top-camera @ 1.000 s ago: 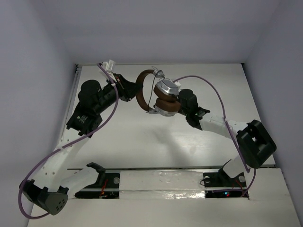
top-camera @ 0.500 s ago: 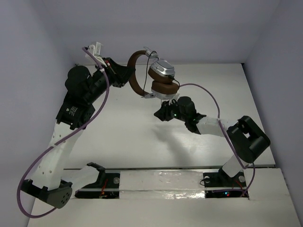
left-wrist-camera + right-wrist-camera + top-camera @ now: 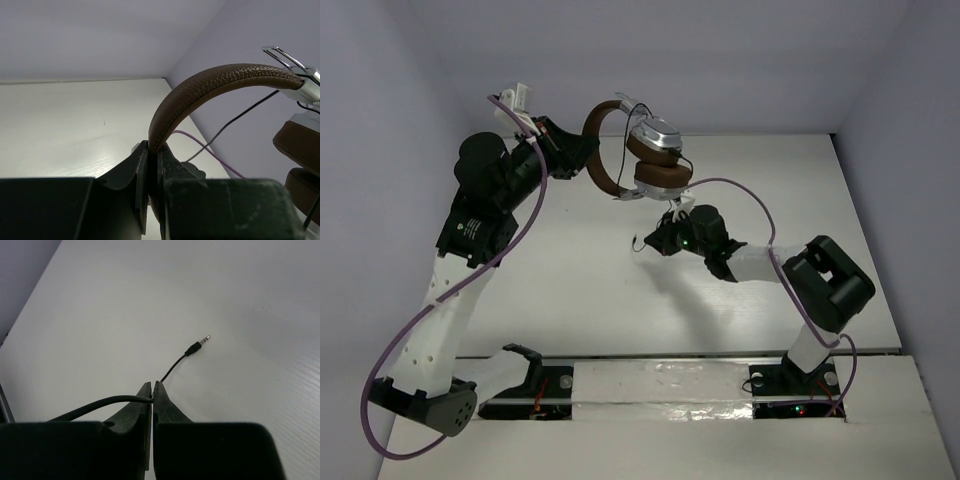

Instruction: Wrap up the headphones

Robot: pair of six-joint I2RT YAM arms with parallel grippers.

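Above the far middle of the tabletop (image 3: 570, 290), the headphones (image 3: 650, 150) hang in the air, clear of the surface and close to the back wall. The left fingers (image 3: 146, 157) are closed tight on the brown leather headband (image 3: 210, 82), pinching it near the middle of its arc, with the band rising out of the clamp and curving over to the right. In the top view the headband stands to the left, and the two silver earcups (image 3: 656, 134) sit one over the other to its right, their brown ear pads (image 3: 665, 178) facing each other and close together. The thin black cord (image 3: 100, 404) drops from the earcups toward the right arm, which reaches in low from the right side just below the headphones. The right fingers (image 3: 149, 396) are pressed together on the cord, with no gap showing between them. The cord enters the pinch from the left, and a short tail curls out beyond the tips. That tail ends in the plug (image 3: 197, 346), black-sleeved with a metal tip, seen against the white tabletop; I cannot tell whether it touches the surface. A purple cable (image 3: 740, 185) of the right arm loops up behind its wrist, apart from the black cord.
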